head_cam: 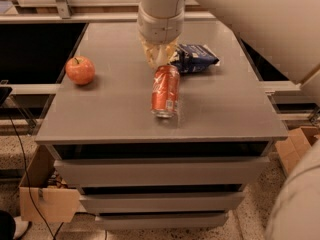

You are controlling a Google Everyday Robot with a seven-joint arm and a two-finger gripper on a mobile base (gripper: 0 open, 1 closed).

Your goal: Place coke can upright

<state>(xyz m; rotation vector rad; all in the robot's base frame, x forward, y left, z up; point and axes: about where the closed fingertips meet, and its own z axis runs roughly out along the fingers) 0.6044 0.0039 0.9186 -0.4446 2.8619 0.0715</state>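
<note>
The coke can (165,90) is red-orange with white script and silver ends. It hangs steeply over the middle of the grey table top (110,114), its upper end held well above it. My gripper (159,58) comes down from above at the can's upper end. Its yellowish fingers (150,54) close around that end. The can's lower end rests on or just above the table top; I cannot tell which.
A round red-orange apple (80,70) sits at the left of the table. A dark blue snack bag (194,57) lies just right of the gripper. My arm (250,19) spans the upper right. Drawers are below the top, and cardboard boxes (47,194) stand on the floor.
</note>
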